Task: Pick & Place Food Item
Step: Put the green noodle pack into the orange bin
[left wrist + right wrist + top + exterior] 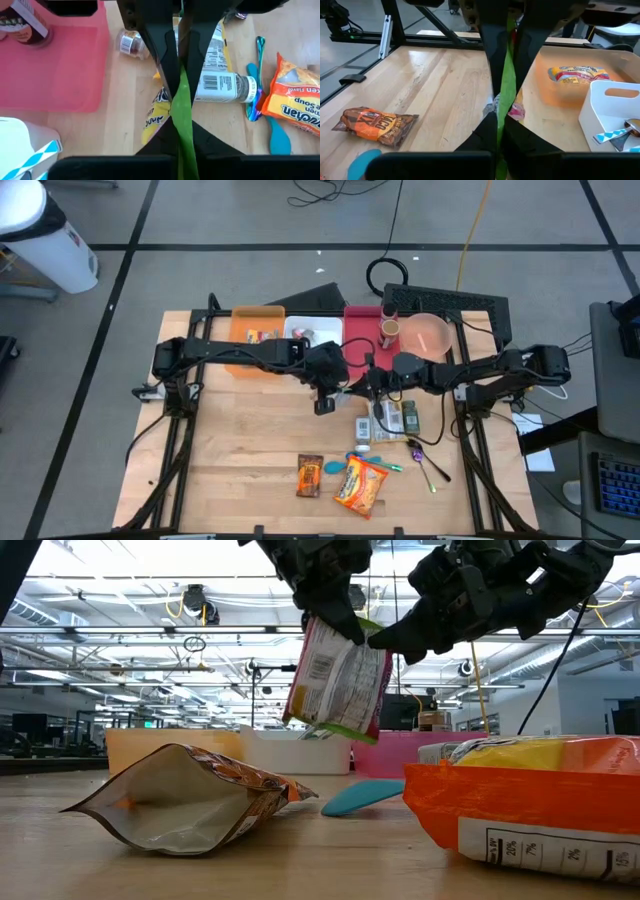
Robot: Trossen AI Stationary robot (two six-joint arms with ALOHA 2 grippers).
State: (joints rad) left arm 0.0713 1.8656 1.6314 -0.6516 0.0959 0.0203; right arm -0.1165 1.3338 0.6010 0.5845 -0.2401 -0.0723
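I am seeing both grippers meeting above the middle of the table, each pinching the same green-edged food pouch. The left gripper is clamping the pouch's green edge between closed fingers; the right gripper is doing the same from the opposite side. In the low view the pouch is hanging tilted in the air, clear of the wood. Below it, a spice jar is lying on its side. Nearer the front edge, an orange ramen packet, a brown candy bag and a blue spoon are resting.
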